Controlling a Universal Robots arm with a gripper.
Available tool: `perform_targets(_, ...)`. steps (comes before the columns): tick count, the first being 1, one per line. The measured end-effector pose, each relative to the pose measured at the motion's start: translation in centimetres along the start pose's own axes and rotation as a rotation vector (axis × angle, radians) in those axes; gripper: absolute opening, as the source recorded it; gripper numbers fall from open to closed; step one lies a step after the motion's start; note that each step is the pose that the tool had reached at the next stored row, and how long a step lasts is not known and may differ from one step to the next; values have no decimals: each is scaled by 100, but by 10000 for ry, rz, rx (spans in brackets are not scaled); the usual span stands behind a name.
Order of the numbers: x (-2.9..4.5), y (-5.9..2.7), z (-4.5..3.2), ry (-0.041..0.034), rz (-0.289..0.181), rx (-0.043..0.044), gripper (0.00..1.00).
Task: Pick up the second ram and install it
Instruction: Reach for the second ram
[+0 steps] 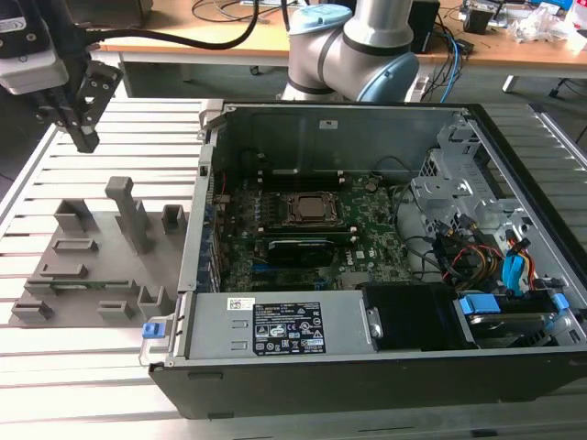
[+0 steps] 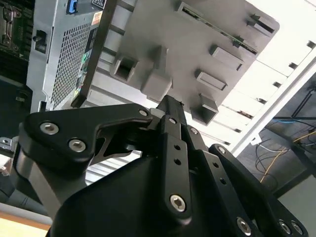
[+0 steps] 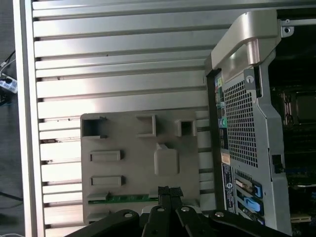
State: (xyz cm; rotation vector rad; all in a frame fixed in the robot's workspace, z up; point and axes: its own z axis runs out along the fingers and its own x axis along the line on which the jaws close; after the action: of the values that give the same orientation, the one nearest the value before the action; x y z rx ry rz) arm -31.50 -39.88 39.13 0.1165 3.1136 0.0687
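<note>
The second ram [image 3: 123, 198] is a narrow green strip standing on edge in a slot of the grey fixture plate [image 3: 128, 143]; in the second wrist view the ram [image 2: 213, 30] shows near the plate's far side. My gripper [image 1: 85, 139] hangs above the slatted table at the exterior view's left, higher than and behind the fixture plate [image 1: 96, 261]. Its black fingertips [image 3: 170, 190] are pressed together with nothing between them, and they hang high behind the plate, well away from the ram's slot. The gripper [image 2: 170, 104] is shut.
An open computer case [image 1: 367, 367] lies at the exterior view's right of the fixture, with the green motherboard [image 1: 367, 234] and processor socket [image 1: 312, 209] exposed. Tall grey blocks [image 1: 128, 213] rise from the fixture. The arm's base [image 1: 348, 46] stands behind the case.
</note>
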Motion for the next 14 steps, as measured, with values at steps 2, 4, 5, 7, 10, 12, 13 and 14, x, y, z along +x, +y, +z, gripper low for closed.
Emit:
perform_targets(2,75,-5,-1,0,1,0,11)
perform_targets(4,157,-11,-1,0,1,0,11)
perform_targets(5,182,-13,-2,0,2,0,11)
perform_targets(7,252,-19,-3,0,1,0,11)
perform_targets(10,350,-26,-4,0,0,0,11)
perform_targets(12,385,-29,-3,2,1,1,11)
perform_targets(13,383,-39,0,0,0,-1,11)
perform_targets(14,382,-58,0,0,0,0,11)
